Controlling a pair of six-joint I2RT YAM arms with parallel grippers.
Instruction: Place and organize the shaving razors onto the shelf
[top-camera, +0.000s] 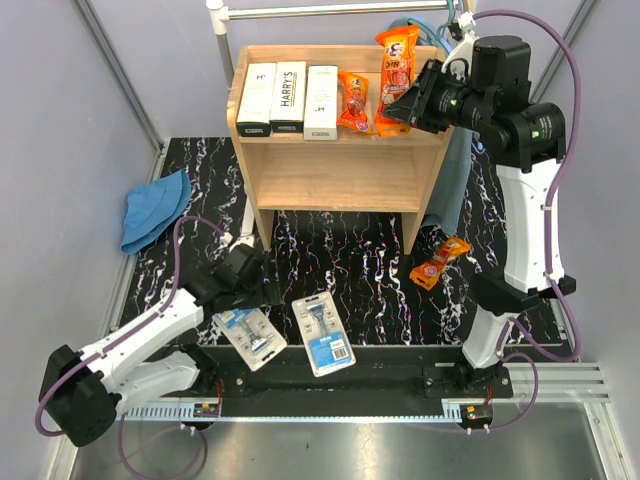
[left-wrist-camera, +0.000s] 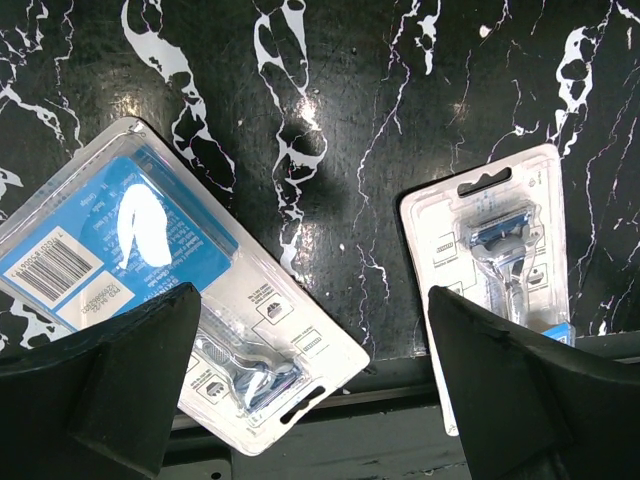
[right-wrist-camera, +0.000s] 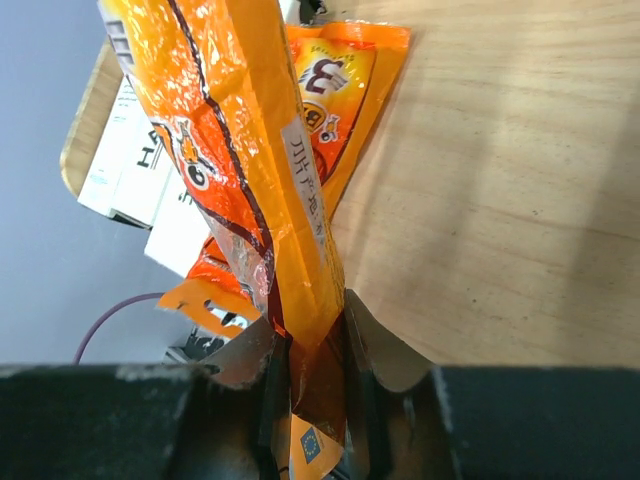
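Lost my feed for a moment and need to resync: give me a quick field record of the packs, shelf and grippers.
shelf top tier: three white boxes, one orange pouch lying beside them
right gripper: shut on a second orange pouch, over the tier's right end
mat: third orange pouch right of the shelf; two blister cards near front
left gripper: open, above the blister cards, holding nothing

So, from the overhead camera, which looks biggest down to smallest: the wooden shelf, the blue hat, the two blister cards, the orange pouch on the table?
1. wooden shelf, by far.
2. blue hat.
3. blister cards, too alike to rank apart.
4. orange pouch on the table.
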